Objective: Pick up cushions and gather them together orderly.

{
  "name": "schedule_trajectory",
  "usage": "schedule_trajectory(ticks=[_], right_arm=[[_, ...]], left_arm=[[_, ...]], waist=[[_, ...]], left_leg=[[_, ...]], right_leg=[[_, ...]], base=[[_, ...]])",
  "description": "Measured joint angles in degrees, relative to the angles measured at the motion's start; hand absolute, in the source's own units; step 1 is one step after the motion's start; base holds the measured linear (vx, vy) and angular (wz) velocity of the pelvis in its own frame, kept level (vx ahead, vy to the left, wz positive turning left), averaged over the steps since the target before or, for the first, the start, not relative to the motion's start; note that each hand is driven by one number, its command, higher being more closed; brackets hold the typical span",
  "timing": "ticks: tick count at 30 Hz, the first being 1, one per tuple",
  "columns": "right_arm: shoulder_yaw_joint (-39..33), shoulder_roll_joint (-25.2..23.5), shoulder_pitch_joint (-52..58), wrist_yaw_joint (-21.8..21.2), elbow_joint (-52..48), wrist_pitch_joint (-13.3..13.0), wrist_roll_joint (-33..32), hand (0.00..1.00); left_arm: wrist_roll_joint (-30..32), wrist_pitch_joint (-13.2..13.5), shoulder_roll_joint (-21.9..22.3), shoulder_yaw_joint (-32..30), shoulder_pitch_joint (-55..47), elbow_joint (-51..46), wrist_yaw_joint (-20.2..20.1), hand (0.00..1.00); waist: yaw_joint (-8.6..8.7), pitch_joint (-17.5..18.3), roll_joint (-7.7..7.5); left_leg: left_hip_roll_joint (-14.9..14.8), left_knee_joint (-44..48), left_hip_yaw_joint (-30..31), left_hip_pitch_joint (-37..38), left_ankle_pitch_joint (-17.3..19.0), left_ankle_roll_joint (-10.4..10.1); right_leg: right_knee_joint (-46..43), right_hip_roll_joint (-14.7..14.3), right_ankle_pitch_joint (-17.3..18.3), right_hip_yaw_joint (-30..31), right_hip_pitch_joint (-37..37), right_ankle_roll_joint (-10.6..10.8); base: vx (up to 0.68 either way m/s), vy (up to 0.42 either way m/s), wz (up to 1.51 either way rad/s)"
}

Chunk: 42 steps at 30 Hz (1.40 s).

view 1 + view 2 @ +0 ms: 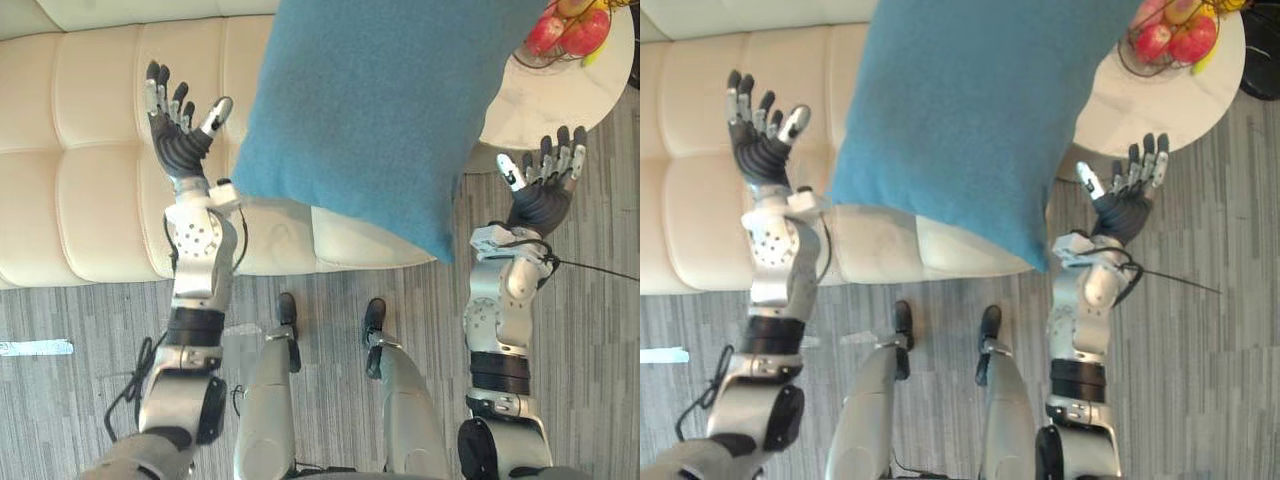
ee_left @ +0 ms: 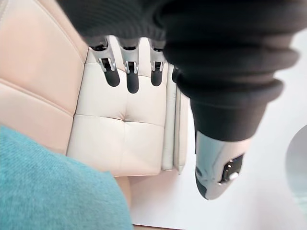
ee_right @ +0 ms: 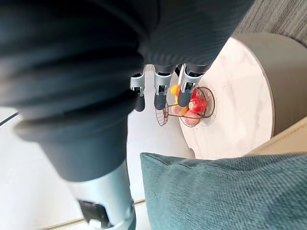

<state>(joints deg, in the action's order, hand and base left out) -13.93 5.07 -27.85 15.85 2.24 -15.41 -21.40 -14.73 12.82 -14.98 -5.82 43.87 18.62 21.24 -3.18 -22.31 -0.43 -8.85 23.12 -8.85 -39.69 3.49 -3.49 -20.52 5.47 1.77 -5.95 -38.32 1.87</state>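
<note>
The blue cushion (image 1: 370, 110) lies between your open hands, over the front edge of the cream sofa (image 1: 80, 150). It is tilted: its lower edge slopes down toward your right and one corner points down beside the right forearm. The top is cut off, so its long axis cannot be told. On the left hand (image 1: 180, 140) and right hand (image 1: 540, 205), fingers are straight and spread, palms facing the cushion, neither visibly touching it. A fruit basket (image 1: 570, 30) stands on the round bench (image 1: 545, 100)
</note>
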Motion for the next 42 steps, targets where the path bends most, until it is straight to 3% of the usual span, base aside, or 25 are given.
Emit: schedule_trajectory(ticks=[17, 26, 27, 32, 42], right_arm=[[2.88, -0.21, -3.16, -0.22, 4.55, 0.45, -1.03, 0.0], [7.49, -2.04, -8.44, -2.19, 10.85, 2.49, -2.5, 0.0], [7.68, -2.2, -9.24, -2.44, 12.04, 2.53, -3.4, 1.0], [9.42, -0.44, -11.48, -2.52, 14.62, 3.44, -3.61, 1.0], [11.94, 3.12, -9.4, -3.76, 15.44, 5.07, -3.46, 1.0]], left_arm=[[0.79, -3.66, 0.36, -2.45, 9.96, 13.55, -0.2, 0.0], [5.71, -4.81, 5.28, 0.36, 10.6, 16.74, -0.5, 0.0], [5.74, -4.81, 5.17, 0.81, 10.6, 16.74, -0.5, 1.0], [5.37, -4.69, 4.79, 3.6, 10.34, 16.1, -0.49, 1.0], [-4.62, -3.41, 3.4, 7.09, 3.98, 7.63, -0.23, 1.0]], waist=[[0.37, -0.02, -0.04], [0.47, -0.15, -0.26], [0.47, -0.15, -0.26], [0.41, -0.15, -0.27], [0.57, -0.13, -0.35]], left_leg=[[-2.48, 2.81, 1.03, -7.01, 0.19, 0.0], [-2.78, 4.01, 1.44, -8.38, 0.22, 0.06], [-2.81, 4.08, 1.44, -8.39, 0.22, 0.06], [-2.92, 4.27, 1.42, -8.37, 0.2, 0.07], [-2.35, 2.07, 0.42, -2.67, 0.08, -0.03]], right_leg=[[4.82, -2.63, -3.92, -0.2, -3.38, 0.04], [4.91, -2.93, -4.6, -0.27, -4.06, -0.07], [4.91, -2.96, -4.68, -0.23, -4.06, -0.09], [4.85, -3.06, -4.86, -0.18, -4.01, -0.15], [4.58, -2.48, -4.26, 0.3, 0.16, -0.02]], base=[[0.0, -0.004, -0.04], [0.0, 0.0, 0.0], [0.0, 0.0, 0.0], [0.0, 0.0, 0.0], [0.02, -0.004, 0.01]])
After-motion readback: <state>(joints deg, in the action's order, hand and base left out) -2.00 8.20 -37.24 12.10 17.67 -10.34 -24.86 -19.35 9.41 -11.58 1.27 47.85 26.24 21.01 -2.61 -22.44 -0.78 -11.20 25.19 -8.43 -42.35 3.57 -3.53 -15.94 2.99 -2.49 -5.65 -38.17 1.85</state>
